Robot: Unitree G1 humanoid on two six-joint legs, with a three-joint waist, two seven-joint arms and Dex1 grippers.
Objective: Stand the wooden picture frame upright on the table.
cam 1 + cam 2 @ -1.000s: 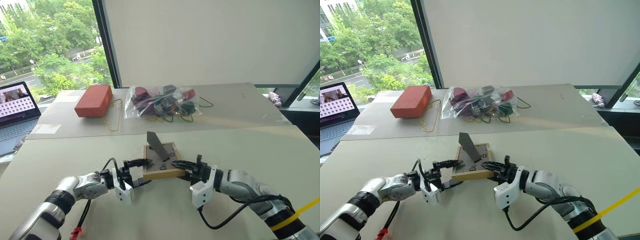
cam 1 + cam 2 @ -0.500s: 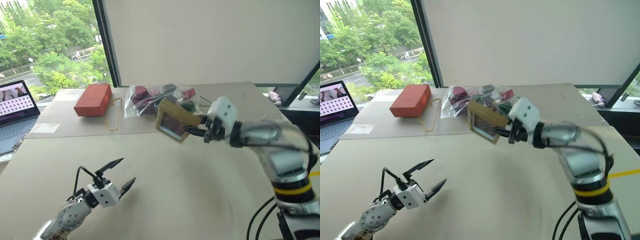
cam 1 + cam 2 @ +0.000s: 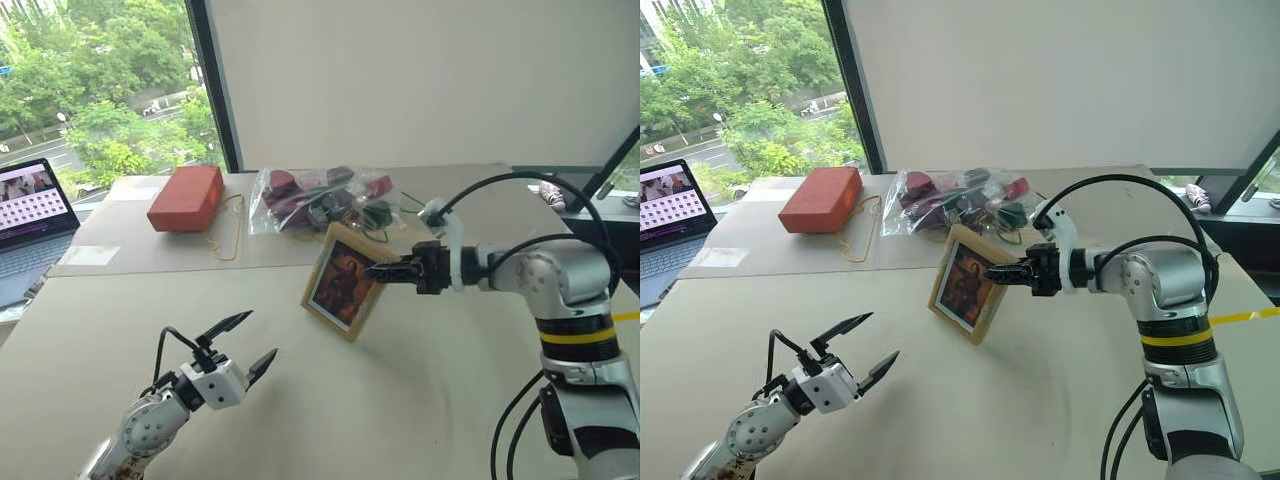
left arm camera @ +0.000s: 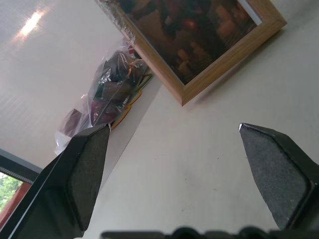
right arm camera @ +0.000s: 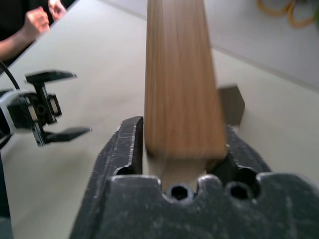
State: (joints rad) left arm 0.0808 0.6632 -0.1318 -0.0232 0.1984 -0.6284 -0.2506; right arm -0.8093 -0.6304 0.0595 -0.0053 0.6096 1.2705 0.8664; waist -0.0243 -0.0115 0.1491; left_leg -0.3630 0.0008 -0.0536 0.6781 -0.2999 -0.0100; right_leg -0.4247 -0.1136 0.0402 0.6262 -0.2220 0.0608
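Wooden picture frame (image 3: 343, 282) in right claw (image 3: 383, 271)

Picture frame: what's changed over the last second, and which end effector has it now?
The wooden picture frame lay face down between both end effectors; the right end effector lifted it, turned it picture-forward and brought it down standing tilted on the table, its fingers still either side of the frame's edge. The left end effector drew back, open and empty. The red block and bag of clips stayed put.
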